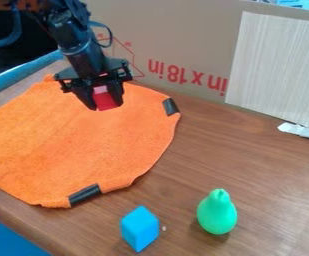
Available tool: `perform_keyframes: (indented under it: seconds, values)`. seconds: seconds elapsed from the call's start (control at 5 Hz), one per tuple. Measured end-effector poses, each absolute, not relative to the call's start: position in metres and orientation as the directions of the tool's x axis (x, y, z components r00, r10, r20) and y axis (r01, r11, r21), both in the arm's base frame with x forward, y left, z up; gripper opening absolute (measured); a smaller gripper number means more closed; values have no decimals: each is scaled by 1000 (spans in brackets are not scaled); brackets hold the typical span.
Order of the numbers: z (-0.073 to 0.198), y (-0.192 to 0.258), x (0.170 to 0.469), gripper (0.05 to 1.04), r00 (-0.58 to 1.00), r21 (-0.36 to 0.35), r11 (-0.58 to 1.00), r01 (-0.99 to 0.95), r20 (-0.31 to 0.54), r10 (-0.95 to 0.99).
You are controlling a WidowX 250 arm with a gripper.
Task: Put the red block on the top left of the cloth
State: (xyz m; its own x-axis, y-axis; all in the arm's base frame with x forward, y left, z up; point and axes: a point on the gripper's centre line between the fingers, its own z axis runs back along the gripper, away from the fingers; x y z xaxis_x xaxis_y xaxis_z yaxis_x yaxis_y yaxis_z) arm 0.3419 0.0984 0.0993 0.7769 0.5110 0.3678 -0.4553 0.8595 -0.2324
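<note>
Over the upper part of the orange cloth (83,142), we have the red block (104,99) gripped in our pincer (105,102). Picking up looks done; we judge that final placement at top left and release remain.

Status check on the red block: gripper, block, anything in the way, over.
Gripper shut on red block, at cloth's far part. Block touching cloth: can't tell. Blue block and pear off the cloth, not in the way.

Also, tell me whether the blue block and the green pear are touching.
Apart: the camera view shows brown tabletop between blue block and green pear.
</note>
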Motion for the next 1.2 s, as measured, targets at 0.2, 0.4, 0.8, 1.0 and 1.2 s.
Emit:
perform_keyframes:
  seconds: [0.2,0.4,0.8,1.0,1.2]
  values:
    - [90,124,346,598,738,-221,821,-526,361,570]
    - [92,146,353,598,669,-226,762,-607,372,644]
    - [97,170,351,598,463,-275,562,-780,351,814]
    - [97,179,349,598,350,-273,456,-847,361,865]
    - [97,186,359,598,277,-287,381,-879,344,897]
